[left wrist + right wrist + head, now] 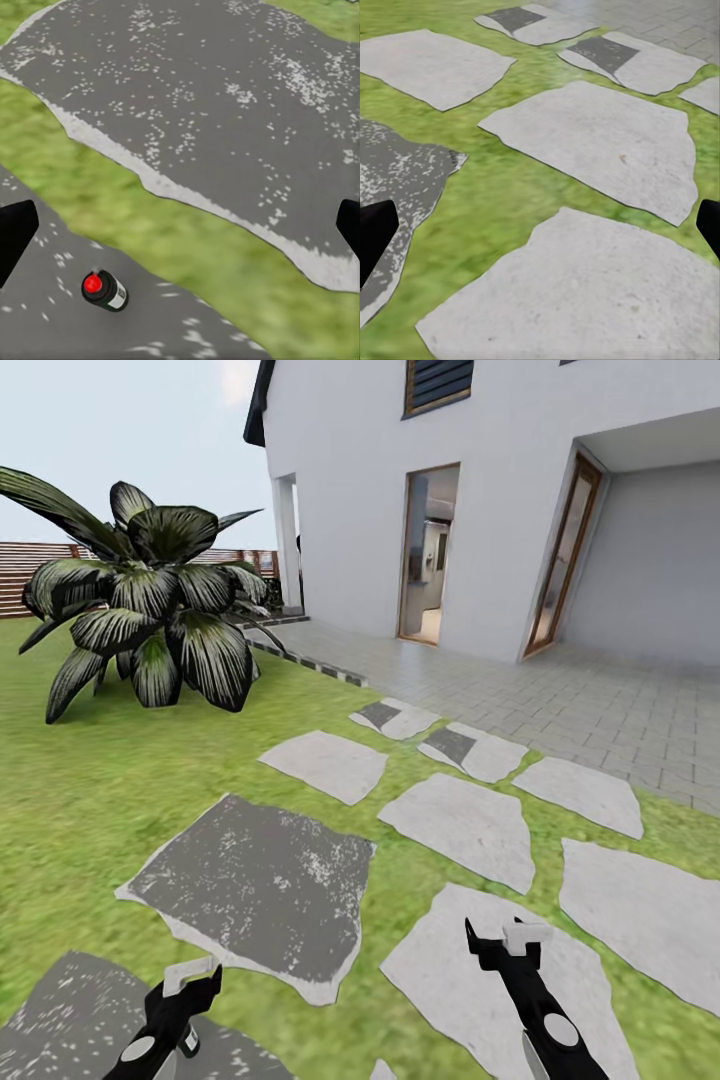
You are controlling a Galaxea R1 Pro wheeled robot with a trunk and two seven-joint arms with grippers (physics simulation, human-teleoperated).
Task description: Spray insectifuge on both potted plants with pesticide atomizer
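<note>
the left gripper [190,982] and right gripper [497,946] hang low at 7 and 5 o'clock, jaws spread wide, holding nothing. a small dark bottle [104,290] with a red top stands on a grey stone [225,112] under the left gripper; probably light, stiff, slick: grip its middle.

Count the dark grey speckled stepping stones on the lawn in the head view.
2: one large dark grey speckled stone mid-lawn, another at the bottom-left corner, partly cut off by the frame edge. More may lie outside the frame.
</note>
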